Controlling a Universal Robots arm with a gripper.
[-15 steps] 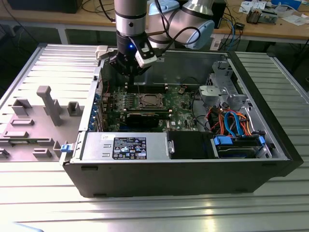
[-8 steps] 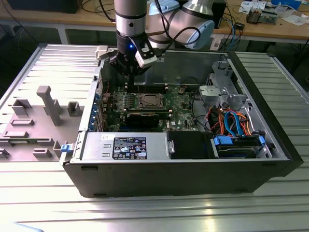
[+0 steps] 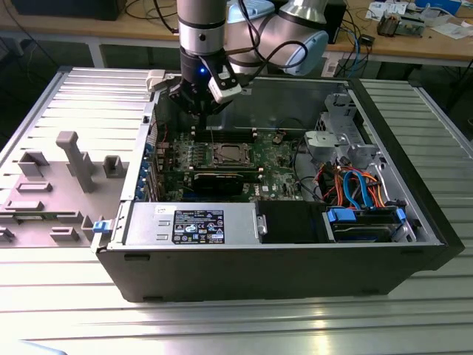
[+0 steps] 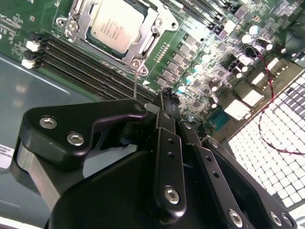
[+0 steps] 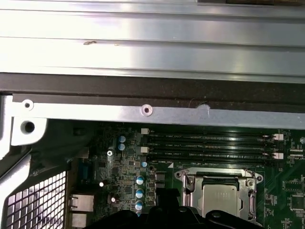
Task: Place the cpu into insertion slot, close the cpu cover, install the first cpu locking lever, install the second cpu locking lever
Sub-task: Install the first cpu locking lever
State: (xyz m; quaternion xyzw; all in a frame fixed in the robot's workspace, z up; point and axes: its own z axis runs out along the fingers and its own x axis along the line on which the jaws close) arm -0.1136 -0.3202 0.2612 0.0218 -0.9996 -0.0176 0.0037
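In the exterior view, the gripper (image 3: 198, 111) hangs inside the open computer case (image 3: 259, 274). It is at about 11 o'clock from the cpu (image 3: 229, 154). The cpu lies flat in the insertion slot (image 3: 214, 155) on the green board (image 3: 284, 159).

In the second wrist view, the jaws are squeezed together with nothing between them. The cpu (image 4: 116, 24) sits with the cpu cover (image 4: 151, 29) down around it. A thin metal rod (image 4: 135, 83) stands up from a corner of the cpu cover, close to the gripper (image 4: 164, 98).

In the first wrist view, the cpu (image 5: 220, 198) sits inside the cpu cover (image 5: 190, 186), beside the long black slots (image 5: 209, 145).
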